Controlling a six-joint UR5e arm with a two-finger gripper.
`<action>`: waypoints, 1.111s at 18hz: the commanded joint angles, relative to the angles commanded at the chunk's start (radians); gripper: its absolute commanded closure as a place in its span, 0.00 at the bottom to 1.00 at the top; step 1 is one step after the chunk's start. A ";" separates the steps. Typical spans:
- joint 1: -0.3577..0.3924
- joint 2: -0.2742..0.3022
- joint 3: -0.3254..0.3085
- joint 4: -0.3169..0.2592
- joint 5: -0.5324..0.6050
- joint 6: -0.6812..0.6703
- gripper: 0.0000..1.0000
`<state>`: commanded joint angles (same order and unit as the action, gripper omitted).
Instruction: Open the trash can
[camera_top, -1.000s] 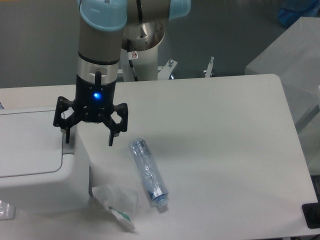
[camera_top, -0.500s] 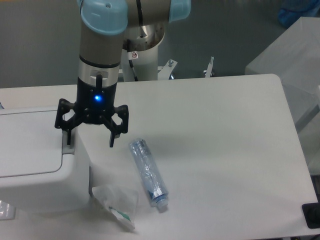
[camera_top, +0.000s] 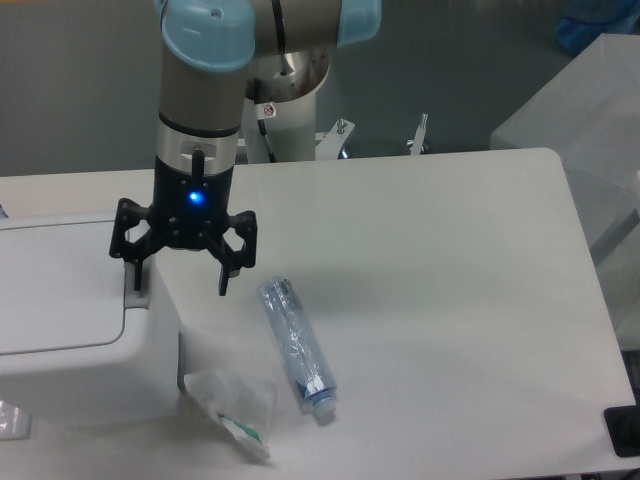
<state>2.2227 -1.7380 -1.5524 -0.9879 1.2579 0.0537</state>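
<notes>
The trash can (camera_top: 70, 330) is a large white boxy bin at the left edge, its flat lid down. A grey push tab (camera_top: 136, 297) sits at the lid's right end. My gripper (camera_top: 180, 285) hangs over the bin's right end, fingers spread wide and open. The left fingertip (camera_top: 136, 281) is right at the grey tab; whether it touches the tab is unclear. The right fingertip (camera_top: 223, 283) hangs past the bin's right side, above the table. Nothing is between the fingers.
A clear plastic bottle (camera_top: 296, 345) lies on the table right of the bin. A crumpled clear wrapper (camera_top: 235, 408) lies by the bin's front right corner. The robot base (camera_top: 285, 120) stands behind the white table (camera_top: 450, 300).
The gripper has shifted very slightly right and down over the last second. The bin, bottle and wrapper have not moved.
</notes>
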 joint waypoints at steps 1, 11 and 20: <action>0.000 0.000 -0.002 0.002 0.000 0.002 0.00; 0.000 0.002 -0.017 0.032 0.000 0.005 0.00; 0.000 0.003 -0.023 0.040 0.002 0.005 0.00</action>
<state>2.2227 -1.7349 -1.5754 -0.9480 1.2594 0.0583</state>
